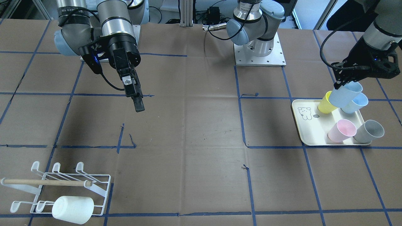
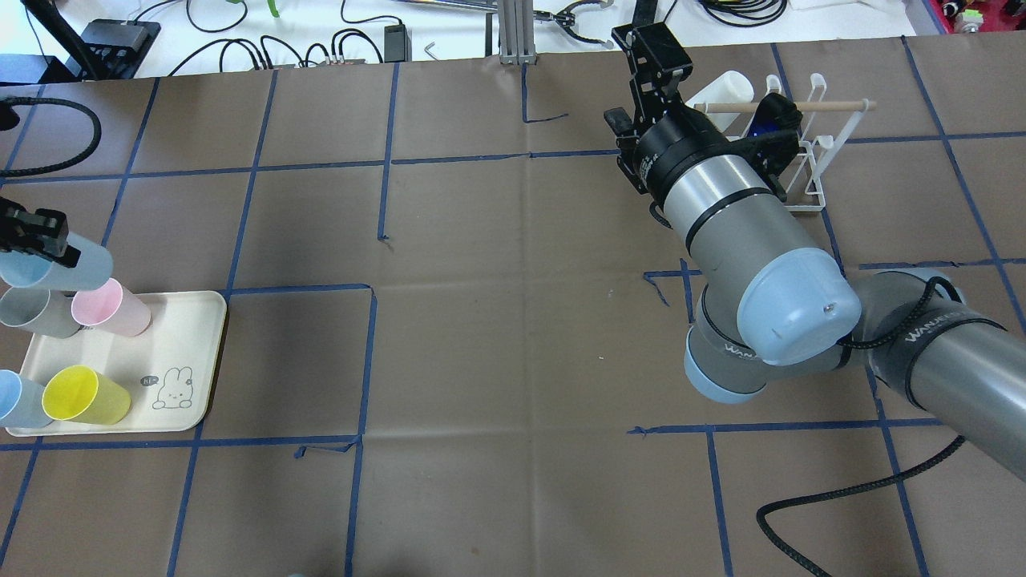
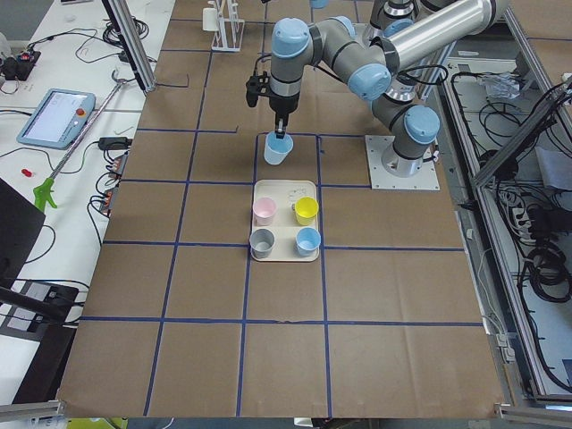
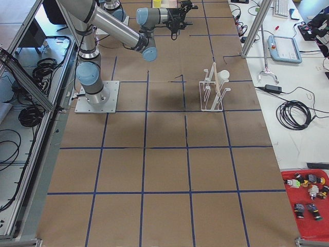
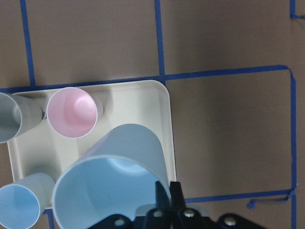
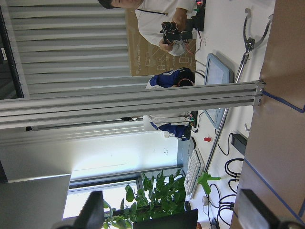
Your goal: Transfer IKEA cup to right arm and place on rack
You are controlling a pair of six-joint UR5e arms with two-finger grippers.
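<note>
My left gripper (image 1: 340, 83) is shut on the rim of a light blue cup (image 1: 345, 94) and holds it tilted, lifted above the cream tray (image 1: 309, 131). The left wrist view shows the fingertips (image 5: 164, 193) pinching the rim of that cup (image 5: 109, 186). In the overhead view the cup (image 2: 60, 264) is at the far left. My right gripper (image 1: 138, 105) hangs open and empty above the table, far from the cup. The white wire rack (image 1: 62, 185) with its wooden dowel stands at the table's edge, with a white cup (image 1: 73, 209) on it.
On the tray stand a yellow cup (image 1: 326, 103), another blue cup (image 1: 356, 103), a pink cup (image 1: 341, 130) and a grey cup (image 1: 370, 131). The left arm's base plate (image 1: 260, 56) sits at the back. Blue tape lines cross the brown table.
</note>
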